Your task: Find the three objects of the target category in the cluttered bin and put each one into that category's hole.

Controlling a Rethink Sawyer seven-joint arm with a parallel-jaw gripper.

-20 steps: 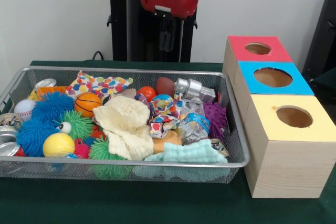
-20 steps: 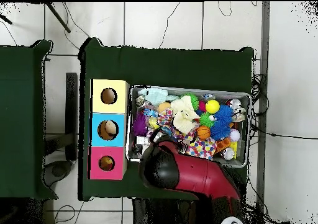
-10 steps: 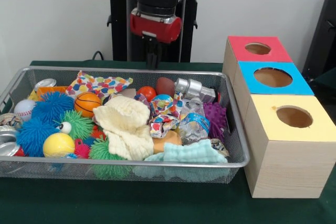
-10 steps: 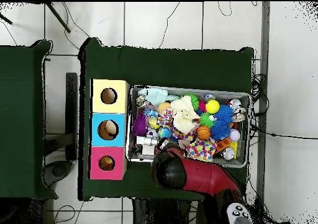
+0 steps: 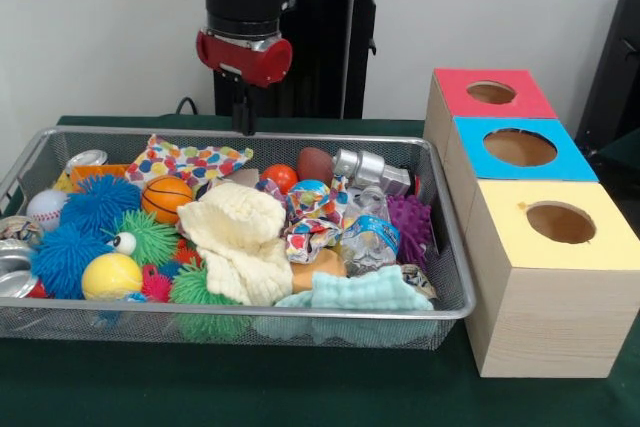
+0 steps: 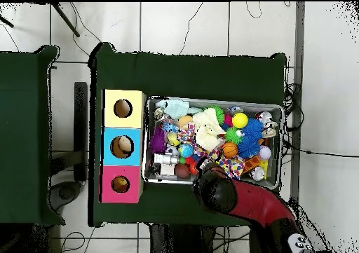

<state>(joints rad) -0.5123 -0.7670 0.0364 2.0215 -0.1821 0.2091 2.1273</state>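
A wire mesh bin (image 5: 445, 309) is seen on the green table (image 5: 300, 397), packed with mixed clutter. The target category cannot be told from the pictures.

At the bin's left end in the front view, two blue spiky balls (image 5: 98, 202) are seen, with a green spiky ball with an eye (image 5: 150, 237), a yellow ball (image 5: 110, 275), a baseball (image 5: 45, 207) and crushed cans (image 5: 15, 265). A small basketball (image 5: 165, 197) lies just beside the upper blue spiky ball. A polka-dot cloth (image 5: 190, 160) lies along the far wall. A cream knitted cloth (image 5: 240, 242) is draped over the middle, and a mint cloth (image 5: 370, 292) lies against the near wall. A red-orange ball (image 5: 281, 177), a brown football-shaped ball (image 5: 313, 162), a silver crushed can (image 5: 365, 169), a purple spiky ball (image 5: 410, 222) and a crumpled wrapper (image 5: 372, 239) are seen toward the right end.

Just beside the bin's right end three wooden boxes are set in a row, touching: a yellow-topped box (image 5: 555, 277) nearest, a blue-topped box (image 5: 515, 152) in the middle, a red-topped box (image 5: 485, 95) farthest. One round hole is cut in each top. In the overhead view something pale is seen inside the blue box's hole; the contents of the other two cannot be made out.

The gripper (image 5: 241, 115) is held above the bin's far rim, over the polka-dot cloth, touching nothing. Its tips appear as one narrow dark stem; whether they are apart or together cannot be told.
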